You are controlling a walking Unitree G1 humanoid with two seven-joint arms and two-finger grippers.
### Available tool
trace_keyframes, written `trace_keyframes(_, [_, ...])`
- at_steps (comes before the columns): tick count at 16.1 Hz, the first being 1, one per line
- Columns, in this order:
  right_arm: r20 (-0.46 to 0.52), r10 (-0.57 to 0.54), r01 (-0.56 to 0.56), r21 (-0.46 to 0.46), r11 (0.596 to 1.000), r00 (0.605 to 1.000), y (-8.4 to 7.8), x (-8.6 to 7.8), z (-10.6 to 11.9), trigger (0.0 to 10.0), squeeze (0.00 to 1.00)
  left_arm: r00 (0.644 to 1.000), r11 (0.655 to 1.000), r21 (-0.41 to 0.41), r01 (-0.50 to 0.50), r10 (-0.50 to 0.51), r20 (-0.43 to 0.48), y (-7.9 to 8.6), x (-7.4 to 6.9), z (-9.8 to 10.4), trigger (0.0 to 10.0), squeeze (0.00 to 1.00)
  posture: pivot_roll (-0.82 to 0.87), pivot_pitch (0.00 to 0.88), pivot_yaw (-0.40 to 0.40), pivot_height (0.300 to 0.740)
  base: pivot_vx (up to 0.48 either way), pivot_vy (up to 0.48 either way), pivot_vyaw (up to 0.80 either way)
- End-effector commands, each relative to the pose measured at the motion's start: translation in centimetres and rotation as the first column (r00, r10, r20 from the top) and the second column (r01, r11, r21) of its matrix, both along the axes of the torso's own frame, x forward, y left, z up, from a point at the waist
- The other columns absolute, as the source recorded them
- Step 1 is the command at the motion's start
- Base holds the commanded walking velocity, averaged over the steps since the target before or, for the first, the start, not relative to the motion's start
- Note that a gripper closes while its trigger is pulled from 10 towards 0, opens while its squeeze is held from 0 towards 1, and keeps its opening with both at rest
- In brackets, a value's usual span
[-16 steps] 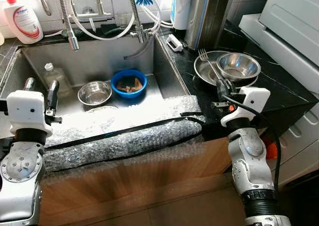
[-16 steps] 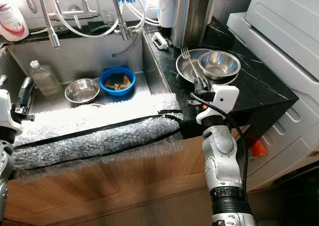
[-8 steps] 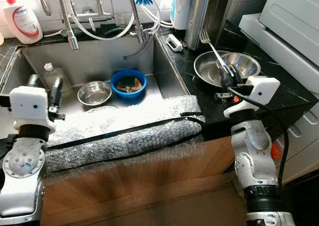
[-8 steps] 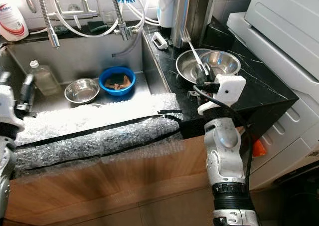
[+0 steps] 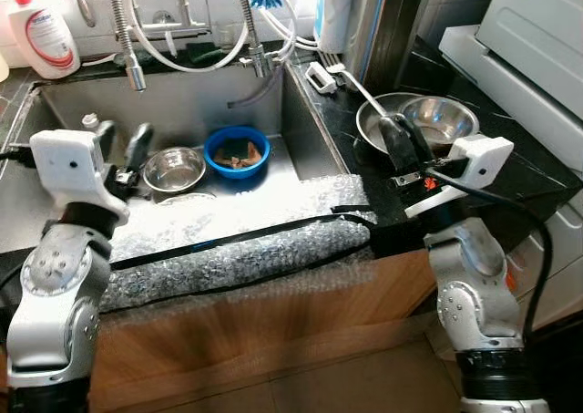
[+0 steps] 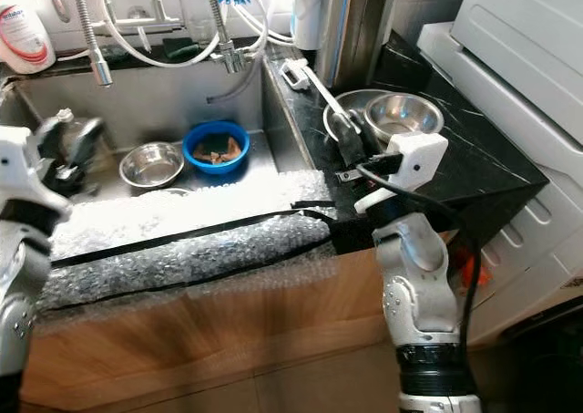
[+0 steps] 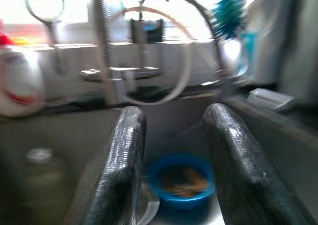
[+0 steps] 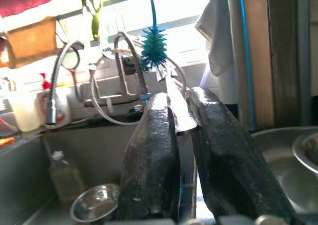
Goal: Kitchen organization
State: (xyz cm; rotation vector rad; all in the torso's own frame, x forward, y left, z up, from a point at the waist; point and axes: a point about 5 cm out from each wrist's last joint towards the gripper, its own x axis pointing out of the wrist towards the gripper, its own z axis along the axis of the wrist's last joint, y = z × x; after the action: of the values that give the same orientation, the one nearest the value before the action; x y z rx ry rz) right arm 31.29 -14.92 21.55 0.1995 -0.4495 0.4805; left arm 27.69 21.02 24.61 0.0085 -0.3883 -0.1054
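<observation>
We're now swinging the fork (image 5: 351, 74), pinched in the right claw (image 5: 399, 150), off the bowls (image 5: 414, 121) on the bench (image 5: 510, 171) toward the sink (image 5: 182, 112) (left claw (image 5: 123, 149) spread, rising), likely dropping it there.

Silver fork (image 5: 351, 77) pinched in right hand (image 5: 398, 145), tilted, tines up over counter by sink.

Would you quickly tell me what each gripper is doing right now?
Left gripper: open, holding nothing, above the sink.
Right gripper: fingers shut on the fork, lifted over the counter.
</observation>
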Motion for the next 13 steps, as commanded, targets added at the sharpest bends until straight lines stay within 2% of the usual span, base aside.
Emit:
trace_keyframes(1, [0.022,0.037,-0.038,0.008,0.999,0.999,0.1,-0.5,0.6,10.0,0.00,0.997,0.996,-0.060,0.071,-0.071,0.006,-0.5,-0.2,0.7,10.0,0.00,0.06,0.117,-0.031,0.740,0.000,0.000,0.00])
trace_keyframes(2, [0.021,0.044,-0.045,0.007,0.999,0.999,0.1,-0.6,0.6,10.0,0.00,0.994,0.990,-0.091,0.106,-0.107,-0.004,-0.8,-0.2,0.6,10.0,0.00,0.06,0.118,-0.029,0.740,0.000,0.000,0.00])
trace_keyframes(4, [0.015,0.090,-0.090,0.010,0.996,0.996,0.4,-1.0,0.6,10.0,0.00,0.971,0.956,-0.186,0.227,-0.237,-0.032,-1.6,-0.4,0.5,10.0,0.00,0.06,0.117,-0.027,0.740,0.000,0.000,0.00])
trace_keyframes(6, [0.009,0.150,-0.150,0.020,0.989,0.989,0.5,-1.5,0.7,10.0,0.00,0.942,0.920,-0.239,0.310,-0.330,-0.051,-2.0,-0.6,0.4,10.0,0.00,0.06,0.119,-0.027,0.740,0.000,0.000,0.00])
trace_keyframes(8, [0.008,0.208,-0.208,0.079,0.975,0.978,0.3,-1.9,1.1,10.0,0.00,0.926,0.893,-0.287,0.347,-0.375,-0.047,-2.1,-0.8,0.5,10.0,0.00,0.06,0.119,-0.028,0.740,0.000,0.000,0.00])
trace_keyframes(9, [0.005,0.237,-0.237,0.097,0.967,0.971,0.3,-2.1,1.1,10.0,0.00,0.905,0.861,-0.327,0.389,-0.424,-0.038,-2.3,-1.0,0.6,10.0,0.00,0.06,0.117,-0.029,0.740,0.000,0.000,0.00])
trace_keyframes(12, [0.000,0.295,-0.292,0.128,0.948,0.956,0.4,-2.6,1.1,10.0,0.00,0.880,0.814,-0.390,0.431,-0.475,-0.020,-2.4,-1.2,0.5,10.0,0.00,0.06,0.116,-0.030,0.740,0.000,0.000,0.00])
trace_keyframes(13, [-0.012,0.350,-0.345,0.140,0.928,0.937,0.7,-3.1,0.8,10.0,0.00,0.867,0.776,-0.444,0.448,-0.498,0.005,-2.6,-1.3,0.6,10.0,0.00,0.06,0.116,-0.031,0.740,0.000,0.000,0.00])
